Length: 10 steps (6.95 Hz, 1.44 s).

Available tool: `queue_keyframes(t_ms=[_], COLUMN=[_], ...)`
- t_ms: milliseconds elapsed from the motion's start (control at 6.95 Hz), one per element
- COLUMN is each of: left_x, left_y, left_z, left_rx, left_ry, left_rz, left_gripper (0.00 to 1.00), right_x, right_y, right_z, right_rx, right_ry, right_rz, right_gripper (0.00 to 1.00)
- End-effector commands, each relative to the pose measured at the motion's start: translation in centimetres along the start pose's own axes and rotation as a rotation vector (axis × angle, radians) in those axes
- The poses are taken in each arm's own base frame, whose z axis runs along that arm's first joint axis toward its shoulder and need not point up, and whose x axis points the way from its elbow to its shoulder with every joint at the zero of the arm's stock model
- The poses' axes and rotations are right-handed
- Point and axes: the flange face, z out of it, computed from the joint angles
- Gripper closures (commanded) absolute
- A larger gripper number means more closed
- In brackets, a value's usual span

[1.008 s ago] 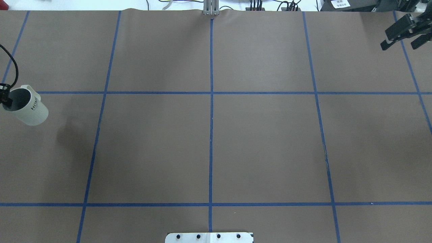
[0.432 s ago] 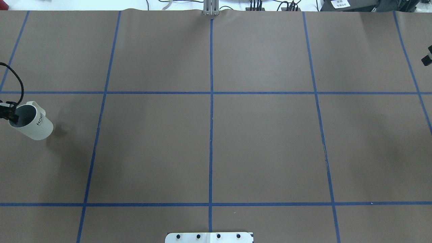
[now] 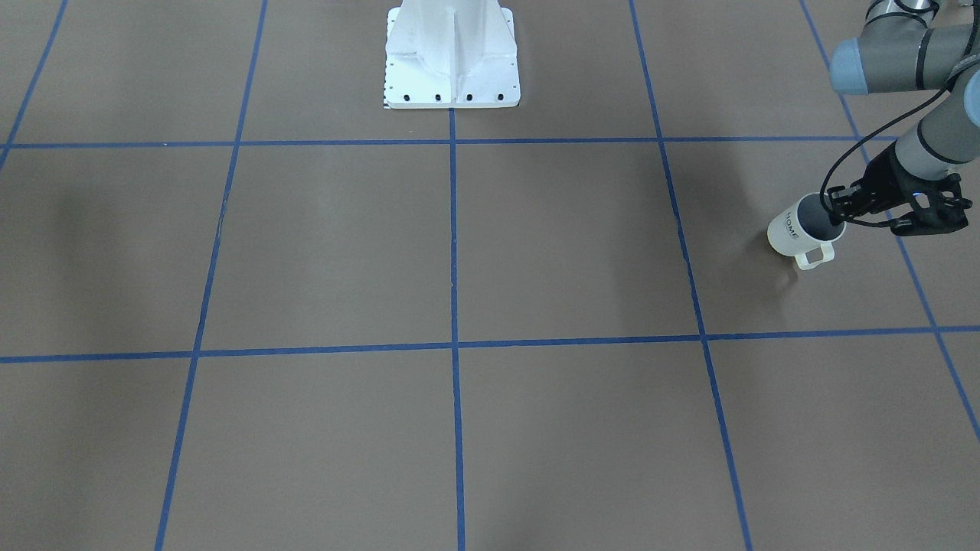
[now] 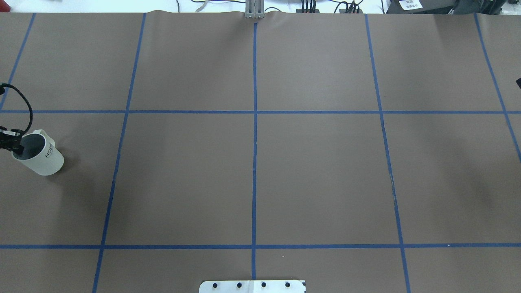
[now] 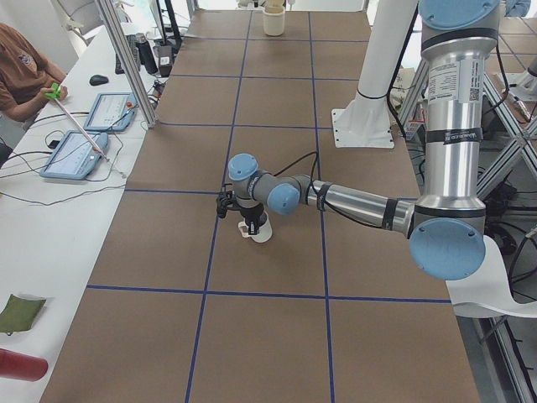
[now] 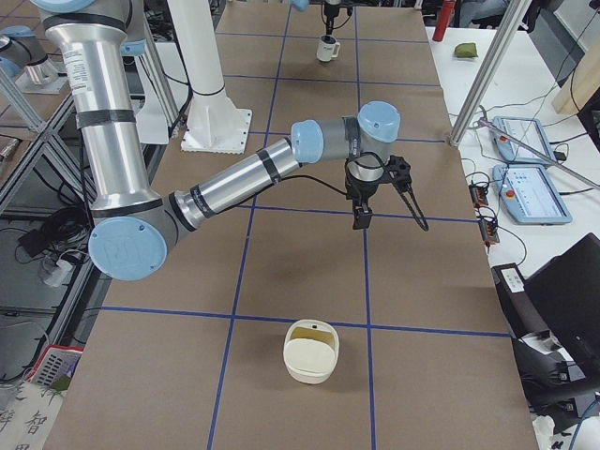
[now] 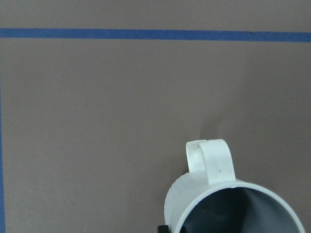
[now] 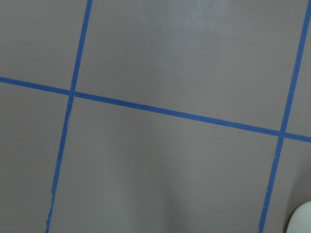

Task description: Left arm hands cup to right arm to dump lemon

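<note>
Has lowered the cup (image 4: 40, 160) since a second ago: held higher then, with its shadow well apart; now has the shadow tight against the base, at or just off the counter (image 4: 260, 183), cannot tell which. Has also drawn it a little toward the robot's edge. Keeps it close to the counter's left edge, about midway between the near and far edges. Grips it with the left gripper (image 3: 838, 208), jaws clamped on the rim, one finger inside and one outside. Points the handle toward the far edge. Has swung the right gripper (image 6: 361, 211) away from the far right corner and almost out of the overhead view; hangs it over the counter's right end. Cannot tell whether its jaws are apart or together. Shows "HOME" in black on the cup's white side, turned toward the counter's middle.
</note>
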Motion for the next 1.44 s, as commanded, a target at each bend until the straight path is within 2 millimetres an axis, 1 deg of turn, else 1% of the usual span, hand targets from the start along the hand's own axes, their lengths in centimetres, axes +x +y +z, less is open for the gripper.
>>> queue_keyframes(t_ms=[0,288,432,576,720,864,1008,1152,1295], left_x=[-0.1,0.5,-1.1,-3.4,-4.7,-6.1,-8.2,-12.4,-17.3], left_y=[-0.1,-0.3,-1.5,-2.4,-4.6,-6.2,-8.3,-9.1,-9.2], left_z=[0.0,-1.6,-3.7,-5.1,-8.9,-12.0,-15.7,-16.6,-17.0], left_rx=[0.018,0.06,0.1,0.11,0.148,0.153,0.178,0.183,0.174], left_ry=[-0.008,0.009,0.005,-0.014,-0.031,-0.057,-0.104,-0.135,-0.136], left_rz=[0.011,0.046,0.058,0.112,0.118,0.164,0.229,0.236,0.264], left_gripper=[0.0,0.0,0.0,0.0,0.0,0.0,0.0,0.0,0.0], right_x=[0.4,0.5,0.5,1.2,3.0,4.8,6.8,8.3,10.6], right_y=[0.9,0.9,0.8,1.4,2.2,3.5,4.7,5.0,5.9], right_z=[0.1,0.4,0.2,0.5,0.3,0.7,1.0,1.1,1.7], right_rx=[0.002,-0.002,0.004,0.0,0.01,0.021,0.039,0.049,0.037], right_ry=[0.012,0.011,0.009,0.013,0.016,0.02,0.025,0.041,0.044], right_rz=[0.011,0.003,-0.005,0.005,0.031,0.017,0.03,0.04,0.038], right_gripper=[0.0,0.0,0.0,0.0,0.0,0.0,0.0,0.0,0.0])
